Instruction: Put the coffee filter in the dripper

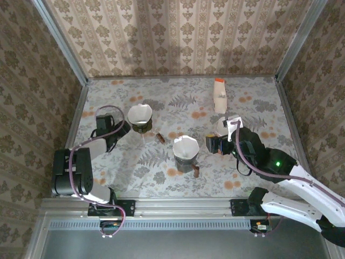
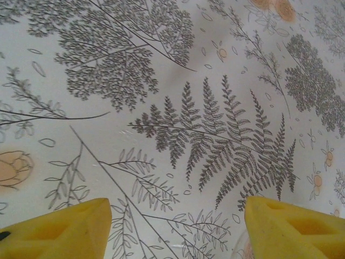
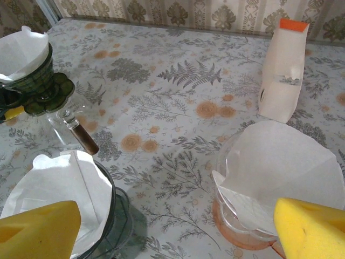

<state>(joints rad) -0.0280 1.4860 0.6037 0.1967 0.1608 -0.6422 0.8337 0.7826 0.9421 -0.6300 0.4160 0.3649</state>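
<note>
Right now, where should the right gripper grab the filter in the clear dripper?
I'd pinch the filter by its upper edge, where paper stands above the rim of the clear dripper. Come from above, one finger inside the cone, one outside: it opens upward and its lower wall lies against the dripper. The right gripper is open.

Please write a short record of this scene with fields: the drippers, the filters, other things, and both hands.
drippers: green dripper, dark dripper, clear dripper
filters: one white paper filter in each dripper
other: white pouch with orange top
left hand: open, empty, above the tablecloth
right hand: open, empty
</note>
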